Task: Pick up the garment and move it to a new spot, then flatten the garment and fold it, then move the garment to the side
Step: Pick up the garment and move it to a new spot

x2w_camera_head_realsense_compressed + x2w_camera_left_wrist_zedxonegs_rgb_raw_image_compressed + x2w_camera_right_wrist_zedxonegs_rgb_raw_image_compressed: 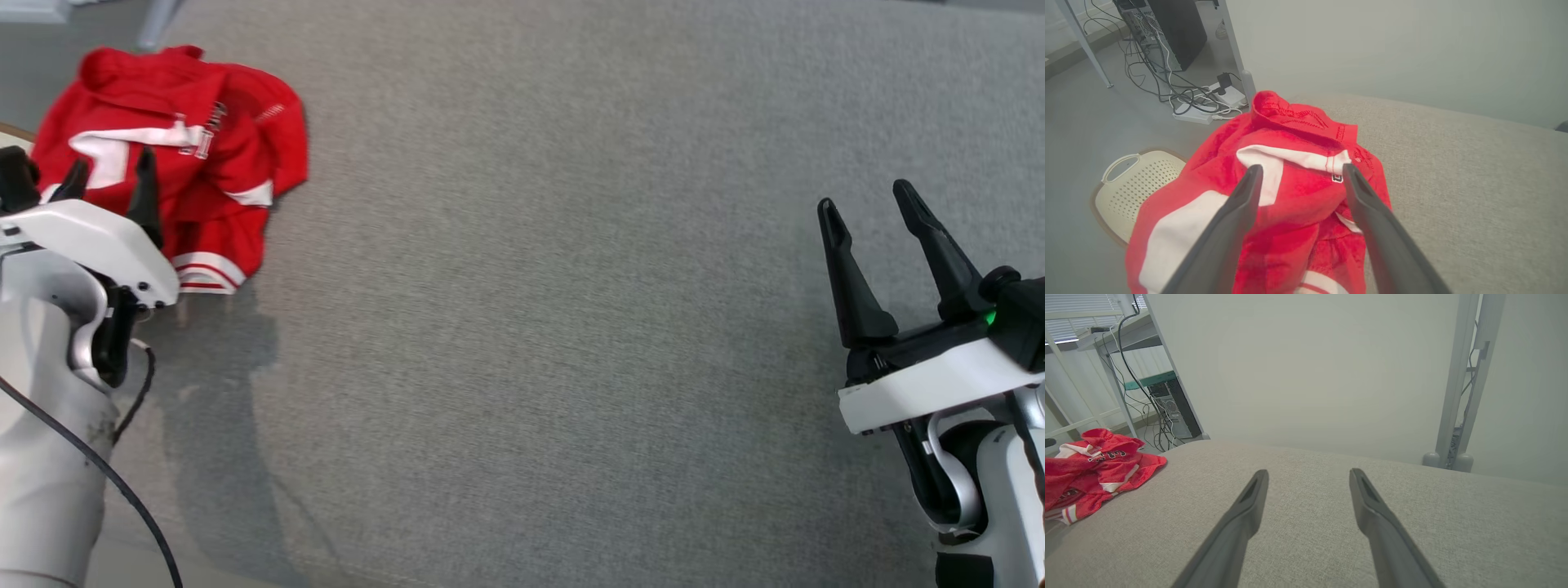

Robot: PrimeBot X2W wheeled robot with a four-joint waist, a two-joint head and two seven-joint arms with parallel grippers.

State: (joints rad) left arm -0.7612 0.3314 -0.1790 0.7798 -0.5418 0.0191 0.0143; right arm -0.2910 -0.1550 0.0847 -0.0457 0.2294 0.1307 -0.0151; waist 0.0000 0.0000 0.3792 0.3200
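Two grippers are noted at the left and right sides, both with jaws spread wide and nothing held. The left gripper (113, 163) is at the left side, its fingers pointed at the garment (204, 122); in the left wrist view the fingers frame a white band on the red cloth. Whether the tips touch the cloth cannot be told. The right gripper (864, 196) is at the right side, over the bare grey surface (571, 327), well apart from the garment.

The garment, red with white bands and some lettering, is recorded as a crumpled heap at the far left corner of the surface, close to its left edge. No part is spread flat and no fold line is seen.

Beyond the left edge, on the floor, a cream perforated piece (1139, 179) is seen, and farther off a computer tower (1167, 32) with loose cables.

Progress, as judged: no step is complete. The pick-up appears to be in hand, with the left gripper lined up but not closed. Left to do: lift, move to a new spot, flatten, fold, set aside.
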